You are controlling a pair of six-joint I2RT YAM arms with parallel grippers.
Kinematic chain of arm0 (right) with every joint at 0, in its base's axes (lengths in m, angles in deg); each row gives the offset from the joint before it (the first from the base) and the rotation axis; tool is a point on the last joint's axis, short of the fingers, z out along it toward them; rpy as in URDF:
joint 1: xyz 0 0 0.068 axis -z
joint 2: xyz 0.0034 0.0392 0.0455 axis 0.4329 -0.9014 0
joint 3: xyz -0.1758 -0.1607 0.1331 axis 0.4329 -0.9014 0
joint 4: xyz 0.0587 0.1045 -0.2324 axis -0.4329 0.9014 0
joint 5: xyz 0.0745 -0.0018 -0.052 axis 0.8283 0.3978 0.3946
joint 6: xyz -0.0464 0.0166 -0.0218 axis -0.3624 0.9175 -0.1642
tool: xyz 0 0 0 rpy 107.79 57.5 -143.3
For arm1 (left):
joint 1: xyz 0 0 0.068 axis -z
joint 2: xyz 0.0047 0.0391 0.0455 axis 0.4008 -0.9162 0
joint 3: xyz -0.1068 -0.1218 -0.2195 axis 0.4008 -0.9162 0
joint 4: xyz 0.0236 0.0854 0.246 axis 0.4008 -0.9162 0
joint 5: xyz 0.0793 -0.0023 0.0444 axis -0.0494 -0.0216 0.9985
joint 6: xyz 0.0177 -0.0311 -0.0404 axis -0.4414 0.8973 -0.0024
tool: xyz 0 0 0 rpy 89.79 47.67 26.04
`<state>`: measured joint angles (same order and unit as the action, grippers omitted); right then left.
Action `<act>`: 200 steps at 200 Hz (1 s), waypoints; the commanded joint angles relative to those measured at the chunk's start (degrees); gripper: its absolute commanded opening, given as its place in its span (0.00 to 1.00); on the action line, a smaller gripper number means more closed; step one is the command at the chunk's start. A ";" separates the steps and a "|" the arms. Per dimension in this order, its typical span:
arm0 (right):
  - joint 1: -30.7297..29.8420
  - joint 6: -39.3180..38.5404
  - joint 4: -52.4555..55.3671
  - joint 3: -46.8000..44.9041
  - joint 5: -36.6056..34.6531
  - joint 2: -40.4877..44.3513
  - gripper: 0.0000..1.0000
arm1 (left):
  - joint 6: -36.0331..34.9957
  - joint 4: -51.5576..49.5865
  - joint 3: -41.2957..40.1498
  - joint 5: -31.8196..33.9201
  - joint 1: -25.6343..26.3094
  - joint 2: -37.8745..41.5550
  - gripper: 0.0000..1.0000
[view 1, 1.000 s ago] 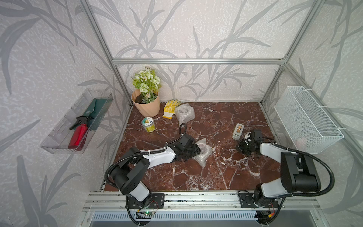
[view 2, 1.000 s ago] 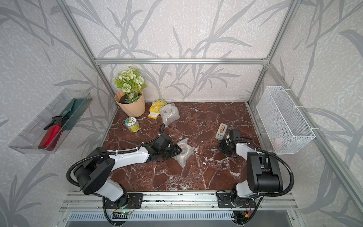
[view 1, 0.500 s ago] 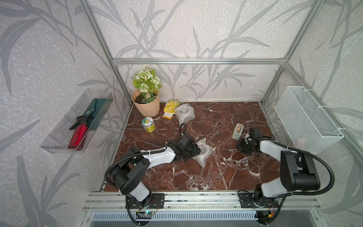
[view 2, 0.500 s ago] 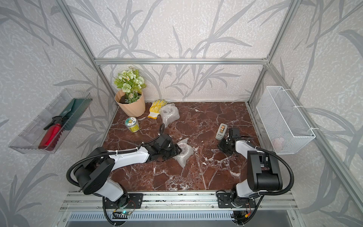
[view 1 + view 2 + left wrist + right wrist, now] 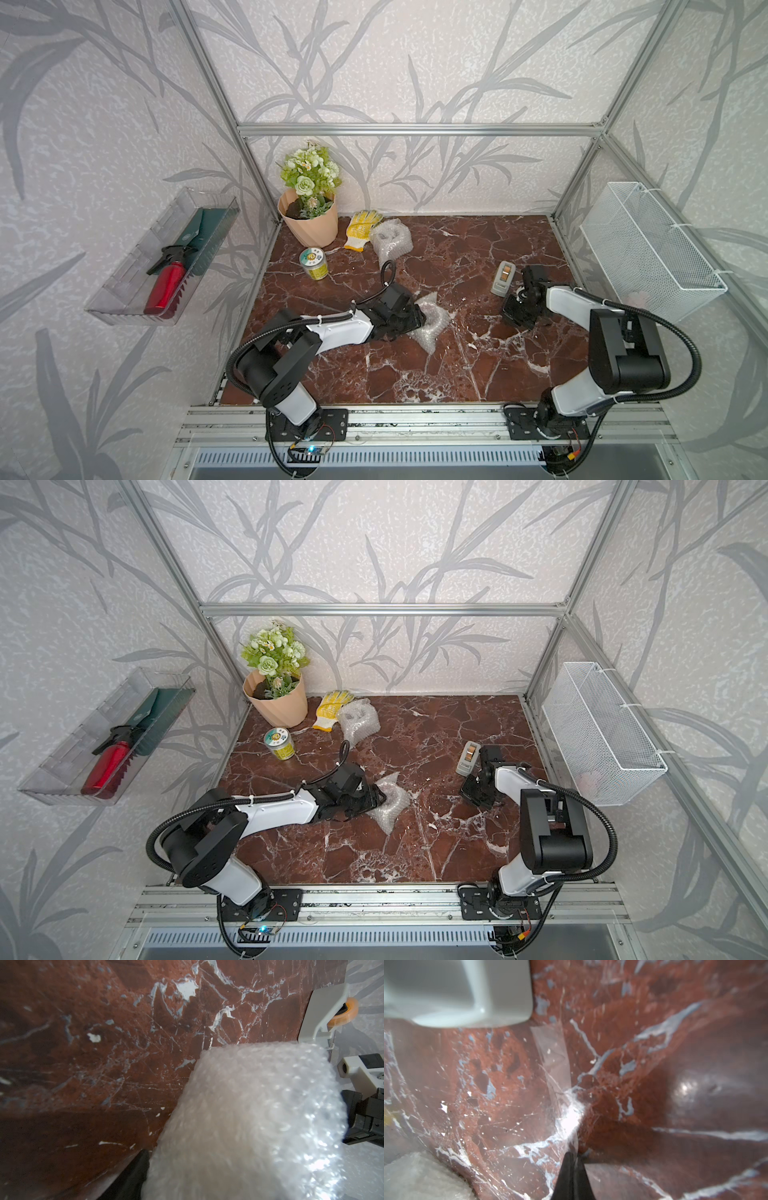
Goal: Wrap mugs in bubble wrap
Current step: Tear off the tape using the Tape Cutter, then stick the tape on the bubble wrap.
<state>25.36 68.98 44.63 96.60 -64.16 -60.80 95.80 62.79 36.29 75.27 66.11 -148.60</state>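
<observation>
Bubble-wrap bundle (image 5: 432, 318) noted lying on the red marble table (image 5: 457, 374) just left of centre in both top views, with a loose tail of wrap trailing toward the lower edge of the frame; its contents are hidden by the wrap. The left gripper (image 5: 419, 320) is set onto the bundle's left side. In the left wrist view the bundle fills the space between the jaws, and one black finger (image 5: 133, 1174) is seen pressed to its flank, the other being covered, so the bundle is recorded as clamped. A second bubble-wrap bundle (image 5: 390, 239) is seen at the back of the table, upper left of centre, just beside a yellow-dotted glove (image 5: 360, 228). To the right of centre, well apart from the first bundle, the right gripper (image 5: 572, 1162) is held low over the table with its jaws pressed together on the end of a clear tape strip (image 5: 554, 1057). The strip is seen running from the grey tape dispenser (image 5: 503, 277) down to the fingertips. A green-labelled tin can (image 5: 314, 263) and a potted plant (image 5: 309, 226) are noted at the table's upper left, and a white wire basket (image 5: 648, 249) on the right wall.
</observation>
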 commanded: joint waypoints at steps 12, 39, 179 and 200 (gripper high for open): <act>-0.67 -1.19 9.70 -2.98 -1.70 0.41 0.00 | -1.27 -5.82 -0.90 0.67 0.32 -3.48 0.66; -2.34 -1.83 11.74 -0.52 1.41 13.22 0.00 | -2.51 -6.71 -0.04 0.56 0.37 -3.61 0.66; -20.13 -1.23 11.92 16.49 30.42 16.77 0.00 | -8.24 -3.85 1.41 -3.62 0.41 -4.29 0.66; -24.34 -0.79 9.33 19.00 31.06 12.32 0.00 | -8.04 -3.45 1.34 -3.78 0.50 -4.35 0.66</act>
<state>4.57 67.12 58.34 112.33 -37.03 -44.62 89.29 63.05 38.23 72.10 66.00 -150.54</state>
